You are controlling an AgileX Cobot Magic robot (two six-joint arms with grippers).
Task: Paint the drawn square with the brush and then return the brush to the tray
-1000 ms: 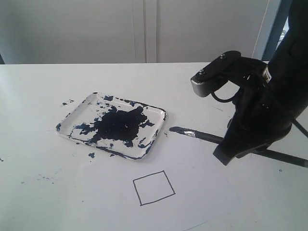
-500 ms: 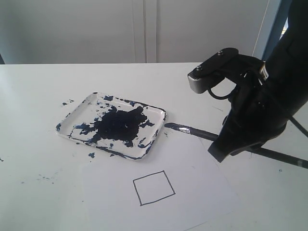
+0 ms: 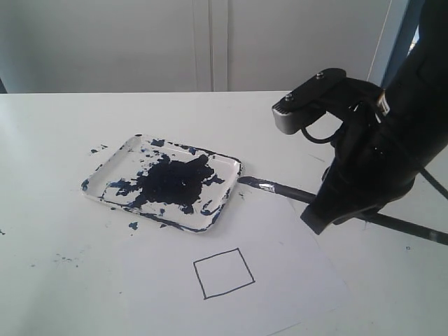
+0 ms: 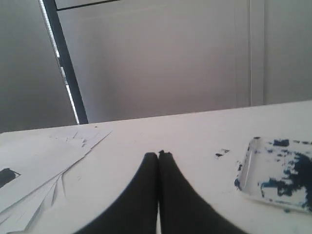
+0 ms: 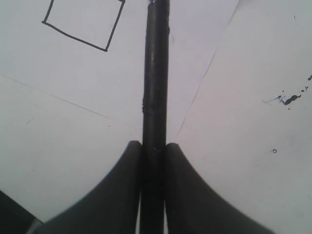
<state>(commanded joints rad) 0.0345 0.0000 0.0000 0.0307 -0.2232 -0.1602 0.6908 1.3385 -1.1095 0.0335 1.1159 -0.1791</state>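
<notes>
The tray (image 3: 227, 168) lies left of centre, smeared with blue-black paint; its edge also shows in the left wrist view (image 4: 246, 168). In front of it sits the drawn square (image 3: 223, 272), its inside blank white, seen again by the right wrist camera (image 5: 84, 22). My right gripper (image 5: 154, 146) is shut on the brush (image 5: 155, 87) by its black handle. The brush (image 3: 280, 190) points left, its dark tip just right of the tray's corner. The right gripper (image 3: 329, 217) is mostly hidden under its arm. My left gripper (image 4: 158, 155) is shut on nothing, away from the tray.
A white paper sheet (image 3: 294, 280) carries the square, its edge running under the brush. Paint specks (image 3: 133, 225) dot the table beside the tray. Several loose paper sheets (image 4: 44, 165) lie near the left gripper. A wall stands behind the table.
My right arm has moved left with the brush, bringing the tip from a gap away to just beside the tray's right corner. The left gripper's earlier state is not shown.
</notes>
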